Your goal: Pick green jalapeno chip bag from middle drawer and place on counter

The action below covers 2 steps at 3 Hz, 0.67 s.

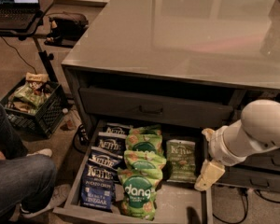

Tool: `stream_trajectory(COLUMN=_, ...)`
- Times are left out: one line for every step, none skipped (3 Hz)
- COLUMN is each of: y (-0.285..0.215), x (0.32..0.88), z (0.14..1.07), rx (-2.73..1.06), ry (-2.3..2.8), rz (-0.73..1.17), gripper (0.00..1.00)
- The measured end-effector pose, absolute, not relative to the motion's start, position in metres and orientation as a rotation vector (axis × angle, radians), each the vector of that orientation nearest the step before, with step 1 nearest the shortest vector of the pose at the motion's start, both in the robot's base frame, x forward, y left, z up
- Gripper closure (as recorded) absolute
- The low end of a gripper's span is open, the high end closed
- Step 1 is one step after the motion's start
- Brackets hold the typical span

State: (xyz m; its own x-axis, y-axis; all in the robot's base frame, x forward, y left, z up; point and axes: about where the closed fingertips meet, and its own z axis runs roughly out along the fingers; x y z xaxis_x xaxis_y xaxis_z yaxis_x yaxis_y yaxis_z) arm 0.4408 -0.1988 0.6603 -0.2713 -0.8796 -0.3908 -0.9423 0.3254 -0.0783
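Observation:
The green jalapeno chip bag (180, 160) lies flat in the open middle drawer (177, 205), at the right of the rows of bags. My gripper (206, 155) hangs over the drawer's right edge, just right of the bag and a little above it. Its cream fingers (208, 174) stand apart and hold nothing. The glossy grey counter (186, 36) spreads above the drawers.
Brighter green dang bags (140, 171) and dark blue Kettle bags (102, 167) fill the drawer's left and middle. A shut drawer front with a bar handle (151, 109) is above. A person's leg (14, 176), a black crate (32, 104) and a laptop stand (18, 8) are on the left.

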Motion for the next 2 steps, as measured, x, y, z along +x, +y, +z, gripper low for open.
stream_trajectory(y=-0.194, x=0.443, z=0.624, rx=-1.607, ry=2.213, rz=0.235, gripper=0.00)
stream_trajectory(y=-0.190, x=0.452, z=0.583, rx=-1.614, ry=2.187, rz=0.235, gripper=0.00)
